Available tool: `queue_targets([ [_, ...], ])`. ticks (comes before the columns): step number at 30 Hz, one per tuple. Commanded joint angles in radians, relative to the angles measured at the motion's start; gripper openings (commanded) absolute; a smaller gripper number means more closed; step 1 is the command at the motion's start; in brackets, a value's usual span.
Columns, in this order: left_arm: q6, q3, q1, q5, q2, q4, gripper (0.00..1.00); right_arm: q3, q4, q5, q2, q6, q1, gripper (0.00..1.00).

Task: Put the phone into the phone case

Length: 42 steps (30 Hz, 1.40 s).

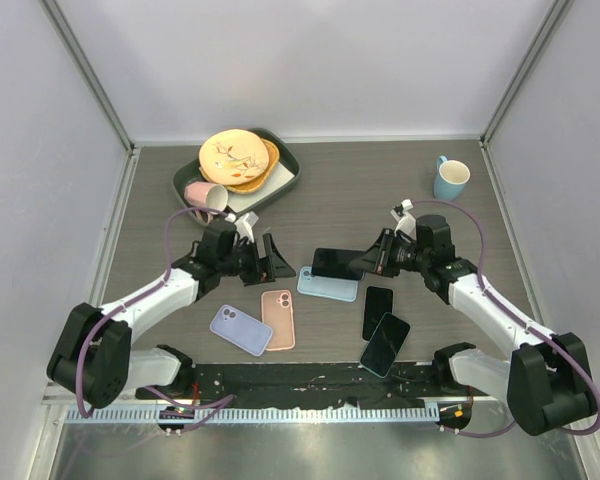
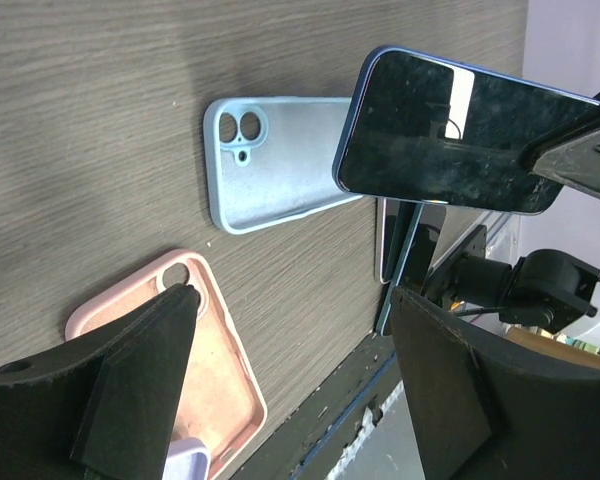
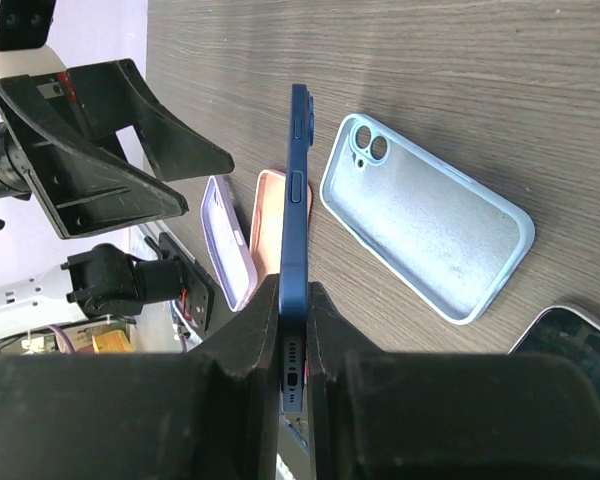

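The right gripper (image 3: 295,300) is clenched on the phone (image 3: 298,200), pinching screen and back at the port end, so the phone sticks out leftward from the fingers. The blue case (image 1: 325,288) lies flat on the table, open side up, just below and slightly near of the phone.

Both long axes run left to right. The case's camera cutout is at its left end, and the phone's free end, which should carry the camera, also points left, so the ends seem to match.

The phone is not level. The wrist view shows it edge-on, and from above the screen faces up and toward the near side. I judge it hangs clear of the case, though contact at the near edge cannot be ruled out. It looks like the phone needs to roll flat, screen up, and shift a little nearer before it drops inside the rim.

The left gripper (image 1: 268,262) is spread wide and grasps nothing. It sits just left of the case, well placed to pin it. A pink case (image 1: 278,318) lies nearer, beside it.
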Motion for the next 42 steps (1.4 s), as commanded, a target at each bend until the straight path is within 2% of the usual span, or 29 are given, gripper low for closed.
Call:
queue_targets([
  [1, 0.033, 0.047, 0.000, 0.002, -0.018, -0.106, 0.81, 0.008, 0.089, -0.035, 0.012, 0.049, -0.004, 0.01],
  [10, 0.016, 0.086, -0.010, -0.001, 0.002, -0.211, 0.80, 0.003, 0.030, -0.046, 0.061, 0.107, 0.000, 0.01],
  [25, 0.051, 0.212, -0.036, -0.012, 0.129, -0.252, 0.80, -0.012, 0.055, -0.038, 0.150, 0.177, 0.031, 0.01],
  [42, 0.080, 0.279, -0.048, -0.009, 0.235, -0.257, 0.80, -0.061, 0.179, -0.037, 0.271, 0.202, 0.043, 0.01],
])
